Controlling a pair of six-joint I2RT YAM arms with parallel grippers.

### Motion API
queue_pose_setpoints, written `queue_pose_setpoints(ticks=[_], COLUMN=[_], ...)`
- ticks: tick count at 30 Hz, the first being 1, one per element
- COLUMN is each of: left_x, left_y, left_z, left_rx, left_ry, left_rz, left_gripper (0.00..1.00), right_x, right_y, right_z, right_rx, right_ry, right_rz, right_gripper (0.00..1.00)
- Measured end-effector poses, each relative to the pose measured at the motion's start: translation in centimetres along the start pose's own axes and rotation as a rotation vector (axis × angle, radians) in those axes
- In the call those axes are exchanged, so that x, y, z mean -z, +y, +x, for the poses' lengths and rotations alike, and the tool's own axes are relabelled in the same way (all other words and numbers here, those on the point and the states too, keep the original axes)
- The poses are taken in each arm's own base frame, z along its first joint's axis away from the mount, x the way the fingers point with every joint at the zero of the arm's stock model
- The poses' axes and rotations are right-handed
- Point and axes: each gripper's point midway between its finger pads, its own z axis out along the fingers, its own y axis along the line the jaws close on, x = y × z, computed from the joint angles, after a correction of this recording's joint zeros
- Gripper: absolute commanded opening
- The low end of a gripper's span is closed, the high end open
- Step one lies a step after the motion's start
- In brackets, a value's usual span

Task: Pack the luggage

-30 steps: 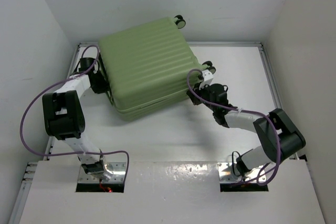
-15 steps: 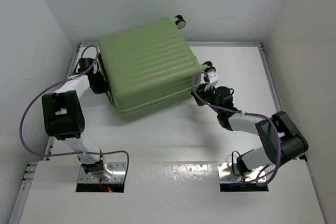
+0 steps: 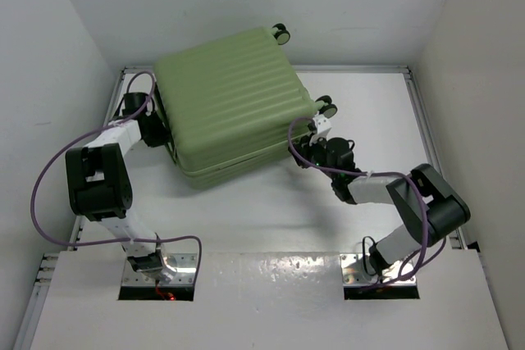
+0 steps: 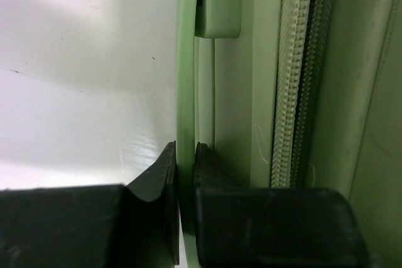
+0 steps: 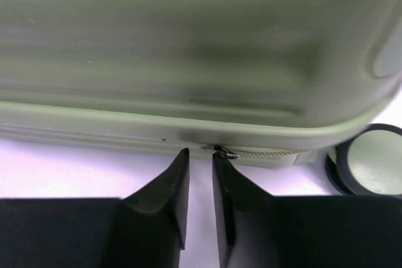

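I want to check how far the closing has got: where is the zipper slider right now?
In the right wrist view, the small dark zipper slider sits on the luggage seam just beyond the right gripper fingertips, left of a wheel.

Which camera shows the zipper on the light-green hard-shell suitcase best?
The left wrist view: the pale woven zipper runs close and sharp along the light-green ribbed hard-shell suitcase. The right wrist view catches only a short blurred stretch near a black-rimmed wheel; the top view shows just a thin seam.
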Motion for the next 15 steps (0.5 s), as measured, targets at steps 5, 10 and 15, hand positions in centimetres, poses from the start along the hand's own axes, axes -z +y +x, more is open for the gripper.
queue_pose_setpoints(ticks=[5, 10, 15], left_x=[0.0, 0.0, 0.0], left_y=[0.0, 0.0, 0.0], left_z=[0.0, 0.0, 0.0], left_rx=[-0.001, -0.001, -0.001], left_ry=[-0.005, -0.009, -0.011], left_rz=[0.002, 0.003, 0.004], left_gripper=[0.00, 0.00, 0.00], right_x=[-0.9, -1.1, -0.9], right_y=[-0.2, -0.7, -1.7], right_z=[0.4, 0.9, 0.9], right_rx=[-0.021, -0.045, -0.055], right_ry=[0.018, 0.033, 0.036], right_rz=[0.025, 0.052, 0.105], right_gripper=[0.34, 0.46, 0.48])
